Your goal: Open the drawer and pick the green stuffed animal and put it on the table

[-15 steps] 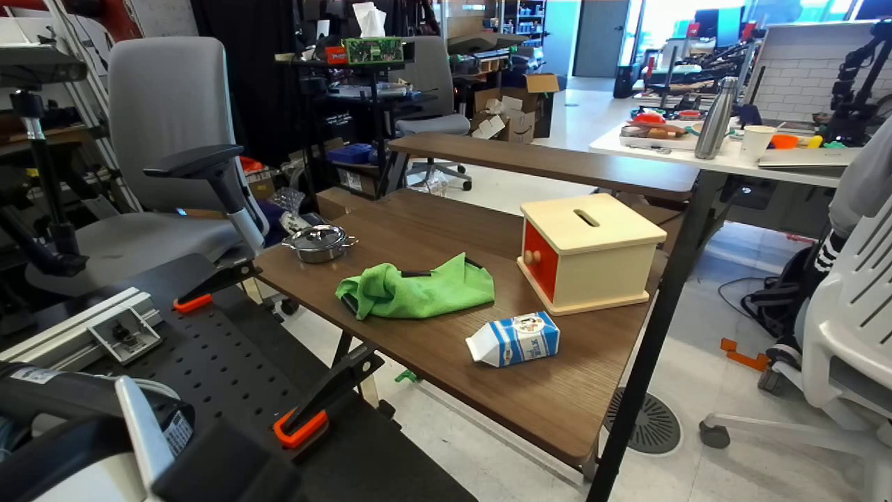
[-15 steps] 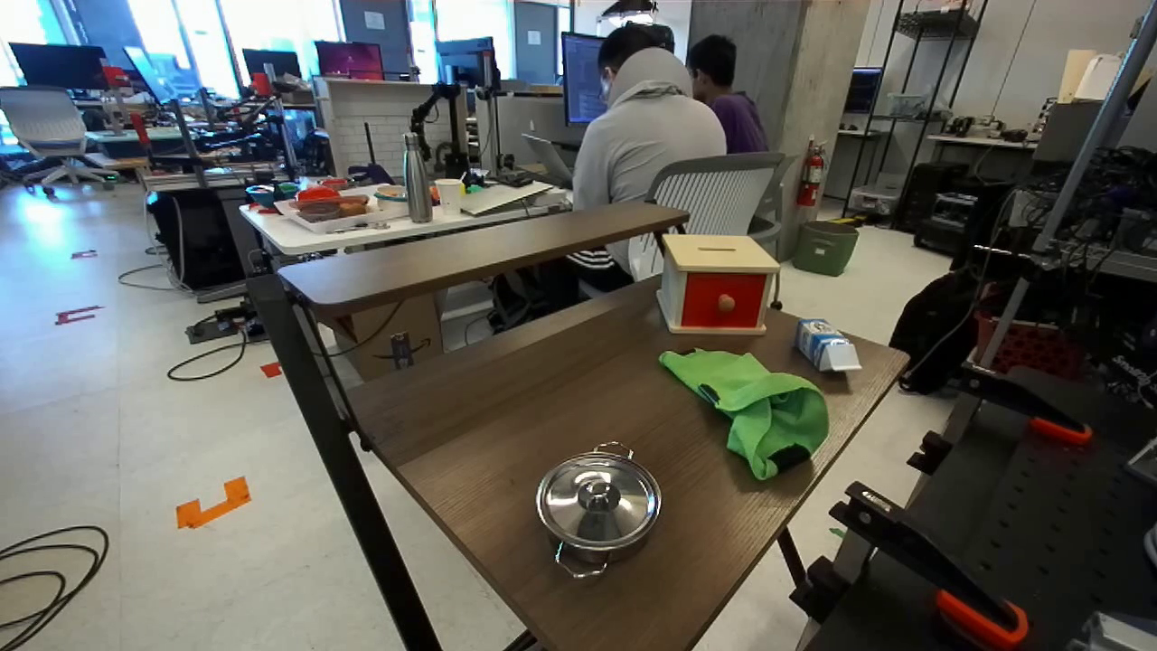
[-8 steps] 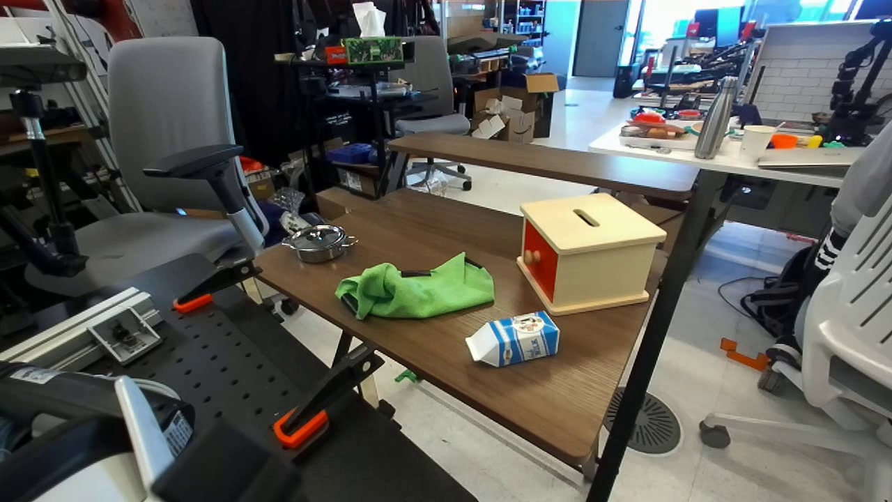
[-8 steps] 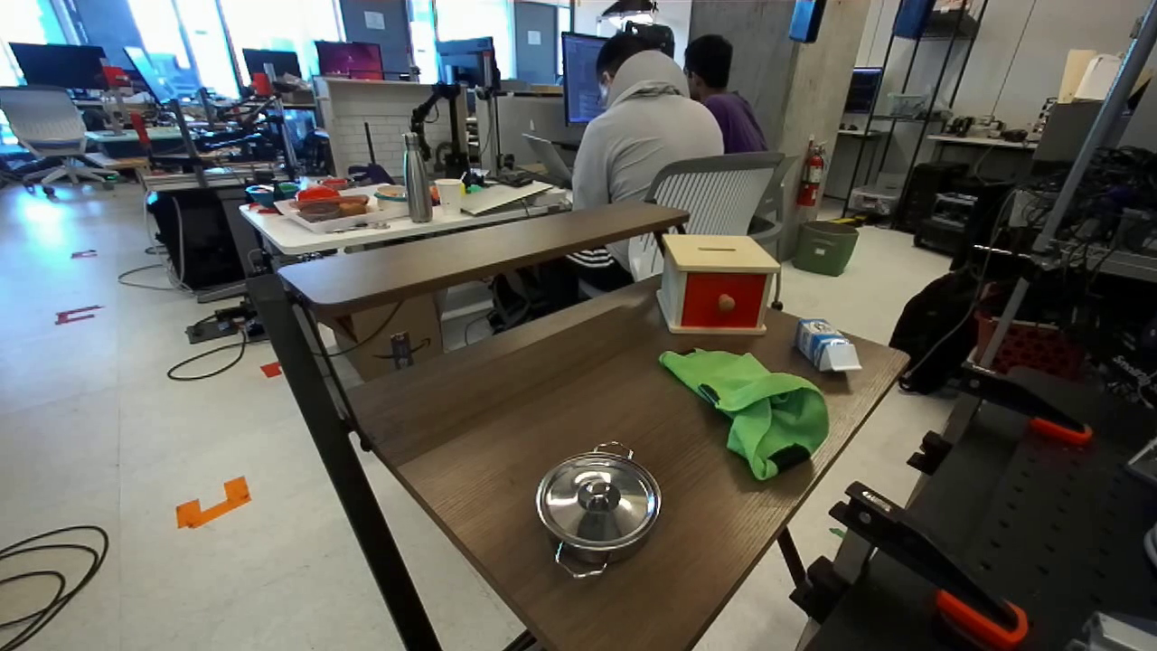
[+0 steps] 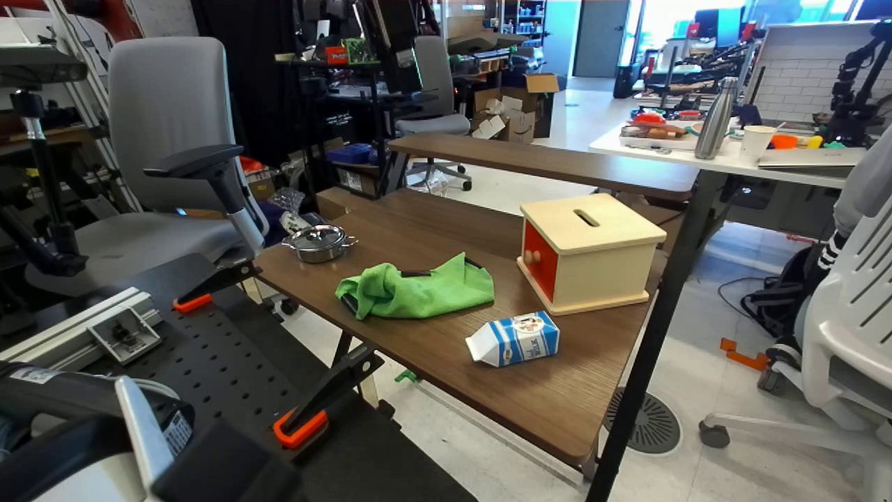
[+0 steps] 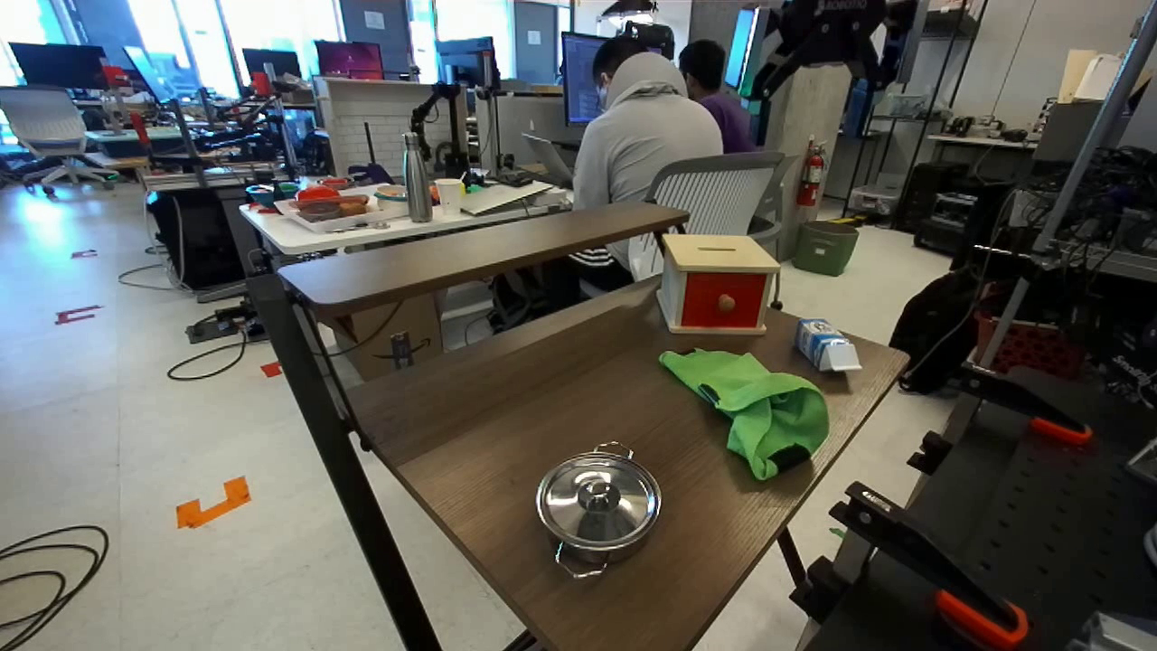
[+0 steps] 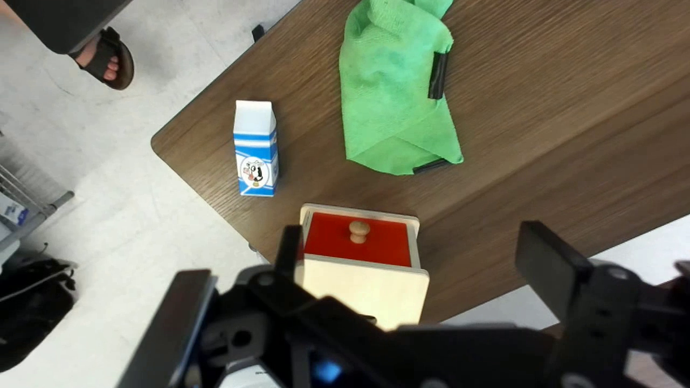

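Note:
The wooden box (image 5: 603,275) stands on the brown table (image 5: 557,418). Its red drawer (image 6: 703,309) with a round knob (image 7: 359,228) is shut, and its inside is hidden. A crumpled green cloth (image 5: 425,293) with black strips lies in front of the box; it also shows in the wrist view (image 7: 393,108). No stuffed animal shows. My gripper (image 6: 821,86) is high above the table, at the top of an exterior view. In the wrist view the gripper (image 7: 409,231) has its fingers wide apart with nothing between them, well above the box and touching nothing.
A blue and white milk carton (image 5: 519,339) lies beside the box and cloth. A lidded metal pot (image 6: 598,506) sits at the table's other end. A raised shelf (image 6: 488,258) runs along one long side. A black bench with clamps (image 5: 300,425) adjoins the opposite side.
My gripper has come down into the top of an exterior view, where only a small part showed half a second ago. The things on the table have not moved.

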You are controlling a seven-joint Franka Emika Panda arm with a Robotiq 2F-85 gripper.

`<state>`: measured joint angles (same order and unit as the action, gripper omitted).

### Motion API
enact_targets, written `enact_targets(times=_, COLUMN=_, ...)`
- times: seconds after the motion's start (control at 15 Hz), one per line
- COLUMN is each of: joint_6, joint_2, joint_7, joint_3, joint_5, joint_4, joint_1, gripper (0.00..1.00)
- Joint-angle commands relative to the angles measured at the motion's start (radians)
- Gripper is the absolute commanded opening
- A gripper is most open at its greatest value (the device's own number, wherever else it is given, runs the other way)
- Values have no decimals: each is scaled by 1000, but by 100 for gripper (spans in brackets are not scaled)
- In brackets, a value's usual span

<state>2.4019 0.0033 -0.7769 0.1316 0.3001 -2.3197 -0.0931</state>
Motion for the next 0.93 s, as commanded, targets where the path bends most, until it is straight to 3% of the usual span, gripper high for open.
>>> enact_targets(times=0.0, joint_6=25, joint_2=109, joint_7=-112, joint_3=-66, joint_5=52, joint_4=81, joint_1=43, gripper=100)
enact_targets(times=0.27, joint_6=33, joint_2=214, joint_7=-169, joint_3=-128, joint_5=40, joint_4=144, joint_1=81, gripper=100)
enact_targets(times=0.53, joint_6=105, joint_2=299, joint_7=-151, joint_3=-177, joint_5=43, joint_4=175, joint_1=114, gripper=100)
enact_targets(times=0.87, joint_6=224, joint_2=414, joint_7=-57, joint_3=-205, joint_5=-48, joint_4=205, joint_1=102, gripper=100)
